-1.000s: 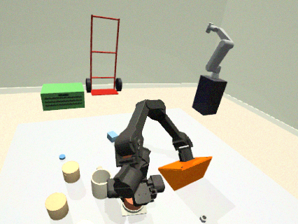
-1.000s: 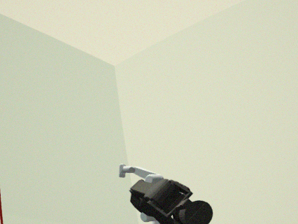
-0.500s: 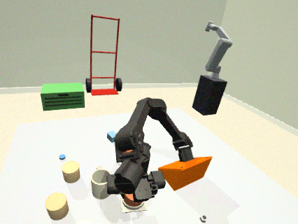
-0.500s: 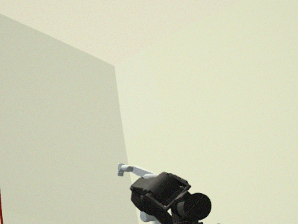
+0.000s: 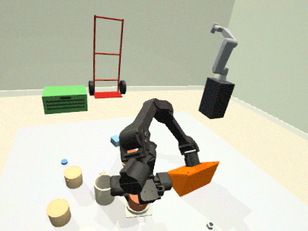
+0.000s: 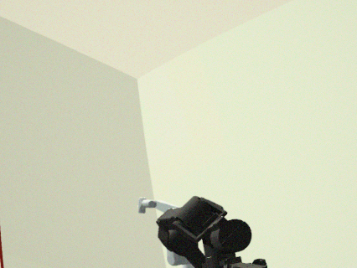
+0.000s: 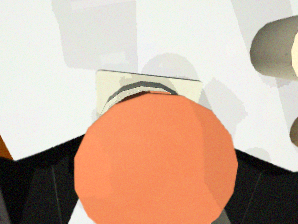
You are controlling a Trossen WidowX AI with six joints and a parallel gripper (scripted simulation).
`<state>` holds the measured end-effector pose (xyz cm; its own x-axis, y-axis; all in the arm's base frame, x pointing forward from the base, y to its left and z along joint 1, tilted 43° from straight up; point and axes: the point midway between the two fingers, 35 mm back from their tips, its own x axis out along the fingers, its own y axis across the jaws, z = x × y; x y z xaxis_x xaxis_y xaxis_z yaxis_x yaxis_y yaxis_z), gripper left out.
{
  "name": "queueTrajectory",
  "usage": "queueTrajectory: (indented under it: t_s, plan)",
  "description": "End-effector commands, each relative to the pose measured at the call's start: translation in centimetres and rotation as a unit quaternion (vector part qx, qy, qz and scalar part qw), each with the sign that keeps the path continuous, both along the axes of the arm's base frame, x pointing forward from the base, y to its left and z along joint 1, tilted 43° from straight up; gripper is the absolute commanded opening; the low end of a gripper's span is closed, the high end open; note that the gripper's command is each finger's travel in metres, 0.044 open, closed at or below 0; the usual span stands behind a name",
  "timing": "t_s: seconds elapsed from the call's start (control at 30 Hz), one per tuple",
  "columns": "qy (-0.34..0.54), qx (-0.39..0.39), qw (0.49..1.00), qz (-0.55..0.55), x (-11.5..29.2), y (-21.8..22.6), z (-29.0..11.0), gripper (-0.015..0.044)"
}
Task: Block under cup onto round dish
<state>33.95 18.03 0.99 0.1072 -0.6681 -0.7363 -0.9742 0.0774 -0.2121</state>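
Note:
My gripper (image 5: 139,195) (image 7: 150,140) is shut on an orange cup (image 5: 137,206) (image 7: 156,150), with one dark finger on each side of it in the wrist view. The cup is upright over a cream square plate (image 5: 147,212) (image 7: 192,87) with a round rim, one end of the balance. I cannot tell if the cup touches it. A small orange patch (image 5: 132,151) behind the arm may be the other cup; it and the rest of the balance are mostly hidden. No block shows under the held cup. A pale round edge (image 5: 87,229) at the bottom of the top view may be the dish.
A grey mug (image 5: 104,191) (image 7: 272,47) stands close left of my gripper. Two tan cylinders (image 5: 73,177) (image 5: 58,214) stand further left. An orange wedge-shaped block (image 5: 195,177) is right. A blue block (image 5: 115,141) and blue disc (image 5: 64,161) lie further back. The exterior view shows mostly walls.

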Motion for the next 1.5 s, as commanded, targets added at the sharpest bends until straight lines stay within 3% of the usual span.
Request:
queueTrajectory:
  t_s: [0.0, 1.47]
  plan:
    - [-0.014, 0.016, 1.000, 0.009, 0.1, 1.8, 0.7, 0.0000]
    - [-0.012, 0.018, 1.000, 0.018, -0.9, 3.9, 3.8, 0.0000]
